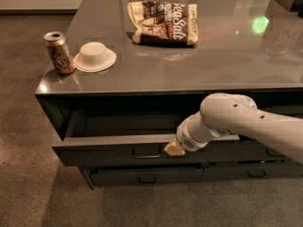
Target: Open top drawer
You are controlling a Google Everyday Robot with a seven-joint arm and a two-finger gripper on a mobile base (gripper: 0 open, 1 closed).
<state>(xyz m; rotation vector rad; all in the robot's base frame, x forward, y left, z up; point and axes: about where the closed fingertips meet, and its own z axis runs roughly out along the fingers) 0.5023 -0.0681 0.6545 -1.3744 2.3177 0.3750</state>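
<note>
Grey top drawer [104, 154] partly out — jaws at its front lip beside the handle [147, 153], can't tell their grip — could slip off.

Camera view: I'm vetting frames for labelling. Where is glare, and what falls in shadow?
Camera view: a green glare spot marks the glossy grey tabletop at right; the wide dark grey metal top drawer is shadowed inside; the cream gripper at its front edge, right of the bar handle, is lit.
</note>
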